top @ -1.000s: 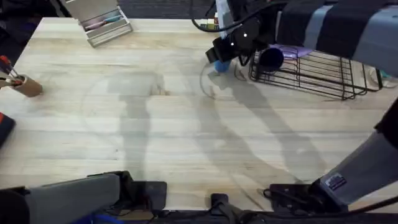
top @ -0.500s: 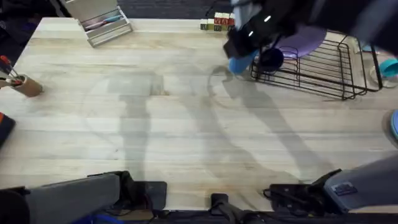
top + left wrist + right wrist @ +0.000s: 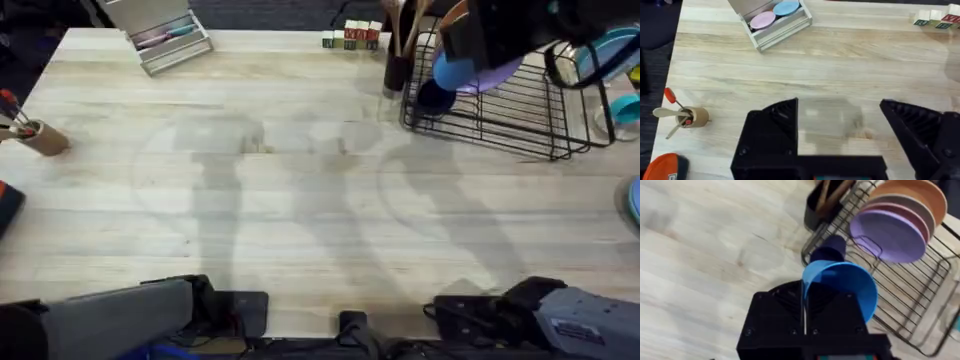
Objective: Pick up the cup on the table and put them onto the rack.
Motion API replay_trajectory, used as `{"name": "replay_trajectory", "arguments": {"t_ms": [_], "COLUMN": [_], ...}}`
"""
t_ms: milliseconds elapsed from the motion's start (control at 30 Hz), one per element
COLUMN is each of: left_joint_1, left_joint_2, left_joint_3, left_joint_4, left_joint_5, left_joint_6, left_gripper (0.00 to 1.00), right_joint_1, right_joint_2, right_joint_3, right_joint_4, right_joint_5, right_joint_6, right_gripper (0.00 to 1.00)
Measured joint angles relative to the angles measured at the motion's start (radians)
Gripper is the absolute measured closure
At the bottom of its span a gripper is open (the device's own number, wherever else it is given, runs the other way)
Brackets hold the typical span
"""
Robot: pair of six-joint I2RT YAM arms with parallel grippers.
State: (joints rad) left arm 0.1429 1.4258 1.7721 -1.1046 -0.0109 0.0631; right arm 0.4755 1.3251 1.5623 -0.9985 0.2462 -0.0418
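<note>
My right gripper [image 3: 463,52] is shut on the light blue cup [image 3: 452,73] and holds it tilted in the air over the near left corner of the black wire rack [image 3: 520,125]. In the right wrist view the gripper [image 3: 805,300] pinches the wall of the light blue cup [image 3: 842,287], with one finger inside the rim. The dark navy cup [image 3: 435,96] lies inside the rack, just below the held one, and is also visible as the navy cup [image 3: 829,250]. My left gripper [image 3: 840,125] is open and holds nothing, high over the table's near left.
Purple and orange plates [image 3: 890,232] stand in the rack's slots. A black utensil holder [image 3: 398,68] and toy blocks [image 3: 350,38] sit left of the rack. The grey tray [image 3: 160,38] is at the back left, and the brown pen holder [image 3: 40,137] is at the left edge.
My right gripper has lifted the light blue cup from the table beside the rack and carried it right and up, over the rack's corner. The left arm stays still.
</note>
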Motion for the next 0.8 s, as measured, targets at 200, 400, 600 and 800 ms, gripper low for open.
{"name": "replay_trajectory", "arguments": {"t_ms": [200,400,600,800], "left_joint_1": [0.000,0.000,0.000,0.000], "left_joint_2": [0.000,0.000,0.000,0.000], "left_joint_3": [0.000,0.000,0.000,0.000], "left_joint_4": [0.000,0.000,0.000,0.000], "left_joint_5": [0.000,0.000,0.000,0.000], "left_joint_6": [0.000,0.000,0.000,0.000], "left_gripper": [0.007,0.007,0.007,0.007], "right_joint_1": [-0.007,-0.039,-0.041,-0.041], "right_joint_2": [0.020,0.085,0.147,0.204], "right_joint_3": [0.000,0.000,0.000,0.000], "right_joint_4": [-0.027,-0.027,-0.027,-0.020], "right_joint_5": [0.055,0.072,0.075,0.075], "right_joint_6": [-0.009,-0.012,-0.019,-0.019], "right_gripper": [0.968,0.968,0.969,0.969]}}
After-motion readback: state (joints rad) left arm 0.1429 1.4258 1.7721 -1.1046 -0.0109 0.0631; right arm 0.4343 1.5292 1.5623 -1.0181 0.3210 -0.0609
